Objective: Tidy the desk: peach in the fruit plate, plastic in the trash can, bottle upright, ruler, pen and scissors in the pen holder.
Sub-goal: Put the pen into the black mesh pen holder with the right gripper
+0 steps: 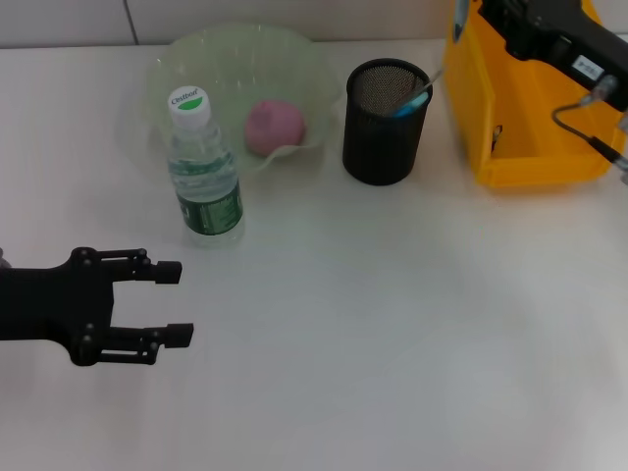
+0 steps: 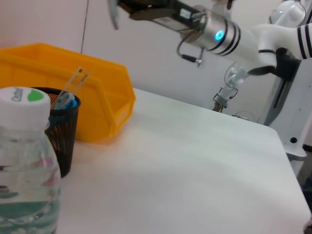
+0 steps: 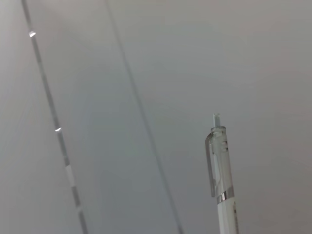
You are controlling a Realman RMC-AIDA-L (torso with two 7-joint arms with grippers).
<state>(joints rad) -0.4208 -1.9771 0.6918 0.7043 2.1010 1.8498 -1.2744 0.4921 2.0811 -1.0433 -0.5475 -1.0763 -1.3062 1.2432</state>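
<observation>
The pink peach [image 1: 274, 126] lies in the clear fruit plate [image 1: 324, 69]. In front of the plate the bottle [image 1: 204, 167] stands upright, green label and white cap, also close up in the left wrist view [image 2: 24, 161]. The black mesh pen holder [image 1: 385, 123] holds a clear ruler [image 2: 75, 83] and something blue [image 1: 417, 98]. My left gripper [image 1: 179, 304] hovers open and empty, nearer than the bottle. My right arm [image 1: 549, 39] reaches above the yellow trash can [image 1: 530, 147]; its gripper [image 2: 127, 7] is shut on a clear pen [image 3: 222, 185]. Plastic and scissors are out of view.
The white desk [image 1: 392, 343] stretches bare across the front and middle. The trash can stands right of the pen holder at the back right. A white wall rises behind the desk.
</observation>
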